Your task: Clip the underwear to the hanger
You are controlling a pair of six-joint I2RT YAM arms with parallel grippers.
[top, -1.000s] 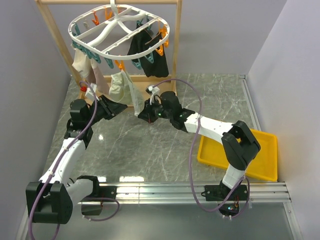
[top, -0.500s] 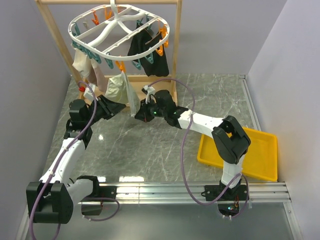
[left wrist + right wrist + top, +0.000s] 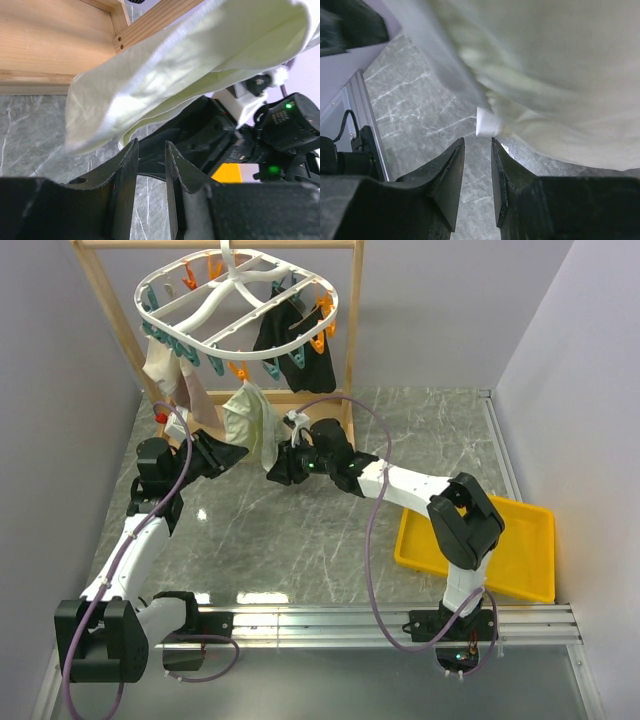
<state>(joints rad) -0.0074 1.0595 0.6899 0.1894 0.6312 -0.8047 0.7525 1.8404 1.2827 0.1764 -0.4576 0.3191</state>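
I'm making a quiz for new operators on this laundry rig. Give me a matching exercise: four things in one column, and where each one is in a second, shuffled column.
Things:
1. underwear
2. black garment
3. yellow tray
4. hanger

Places:
a. on the table, far right
b. hung from the wooden rack
c. dangling under the hanger's near rim
d. hanging at the hanger's right side

Pairs: 1-c, 2-d, 3-a, 4-b

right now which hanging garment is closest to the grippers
The pale cream underwear, hanging from the hanger's near edge between the left gripper and right gripper; the black garment and beige-pink cloth hang farther away.
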